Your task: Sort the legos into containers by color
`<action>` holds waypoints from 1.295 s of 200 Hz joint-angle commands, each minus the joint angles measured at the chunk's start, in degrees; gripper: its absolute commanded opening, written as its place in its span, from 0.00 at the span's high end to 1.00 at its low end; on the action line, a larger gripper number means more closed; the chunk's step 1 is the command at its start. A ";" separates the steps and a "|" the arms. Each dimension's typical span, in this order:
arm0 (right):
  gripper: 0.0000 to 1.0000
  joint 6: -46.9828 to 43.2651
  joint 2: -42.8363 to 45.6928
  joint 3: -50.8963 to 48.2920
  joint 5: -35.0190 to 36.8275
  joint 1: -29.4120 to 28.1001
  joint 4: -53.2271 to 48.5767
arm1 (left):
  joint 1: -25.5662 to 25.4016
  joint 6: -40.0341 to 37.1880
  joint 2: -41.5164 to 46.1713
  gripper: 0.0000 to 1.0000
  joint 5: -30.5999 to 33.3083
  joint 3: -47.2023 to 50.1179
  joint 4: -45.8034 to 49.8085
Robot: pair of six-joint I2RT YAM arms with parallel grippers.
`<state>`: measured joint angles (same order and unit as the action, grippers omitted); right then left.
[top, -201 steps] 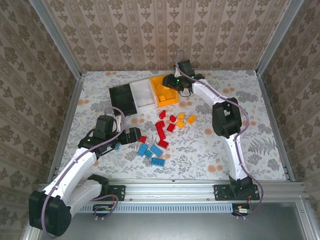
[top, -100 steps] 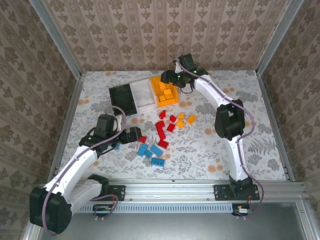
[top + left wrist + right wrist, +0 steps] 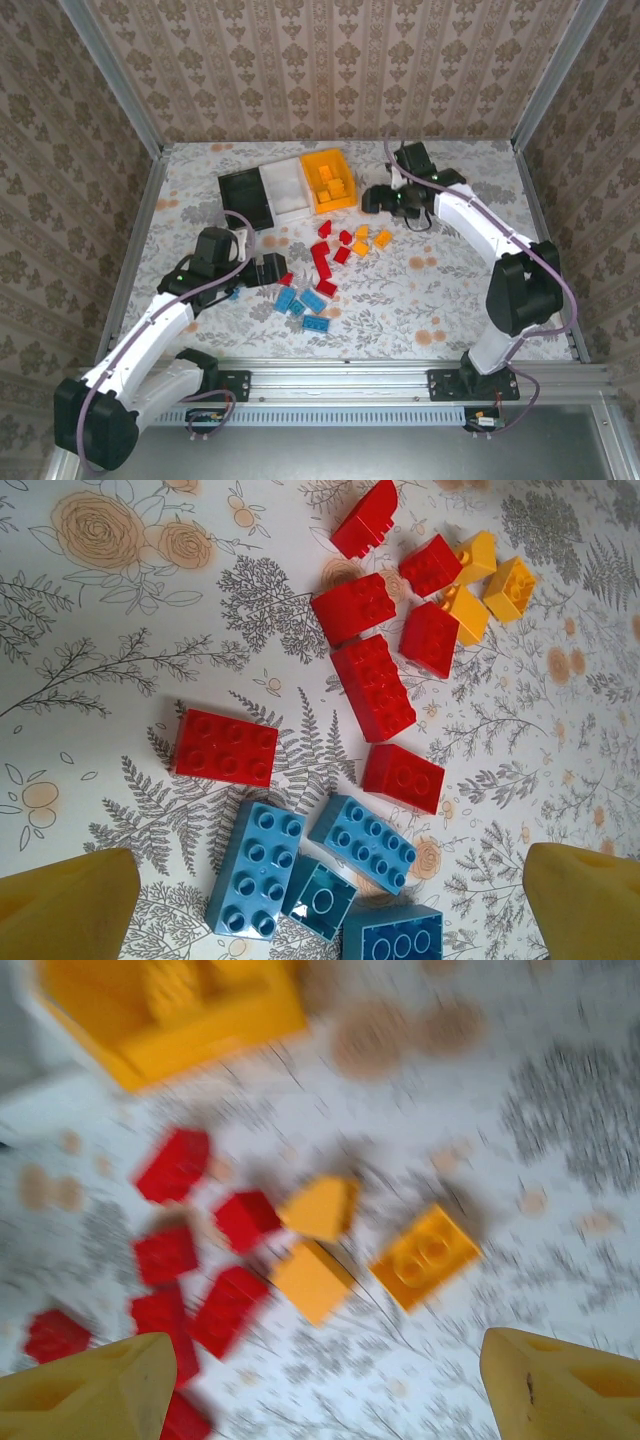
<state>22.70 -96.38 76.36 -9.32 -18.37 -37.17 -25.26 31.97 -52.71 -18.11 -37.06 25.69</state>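
Setting: floral-patterned table [image 3: 430, 290] seen from above, papered walls on three sides, two white-and-black arms reaching in from the near edge.
Bins: three joined in a row toward the far side, a little left of centre. From left to right, black bin [image 3: 245, 197], white bin [image 3: 287, 187], orange-yellow bin [image 3: 330, 180].
Orange-yellow legos [image 3: 382, 238]: three loose on the table in front of the orange-yellow bin, just right of the red group; several more lying inside that bin.
Red legos [image 3: 322, 258]: scattered cluster at mid-table in front of the bins, one more set apart to the left, just beside the left gripper.
Blue legos [image 3: 303, 303]: tight group on the near side of the red ones; one small blue piece apart, beside the left arm's wrist.
Left gripper [image 3: 270, 268]: low over the table, just left of the red and blue groups. Jaws spread as wide as they go, nothing held. Wrist view looking down on red and blue bricks lying flat between the two yellow fingertips [image 3: 65, 905].
Right gripper [image 3: 378, 198]: above bare table to the right of the orange-yellow bin, apart from it. Jaws wide, nothing held. Wrist view blurred, yellow fingertips [image 3: 90, 1390] at both lower corners, loose red and orange-yellow bricks on the table between them.
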 commanded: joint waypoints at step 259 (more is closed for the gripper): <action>0.34 4.34 -18.31 6.16 12.01 -2.51 -2.41 | -2.70 -2.08 0.39 0.00 4.84 -0.04 1.99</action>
<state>28.38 -112.64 80.12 -0.97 -19.94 -35.70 -28.42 31.31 -52.93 -13.63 -37.06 26.81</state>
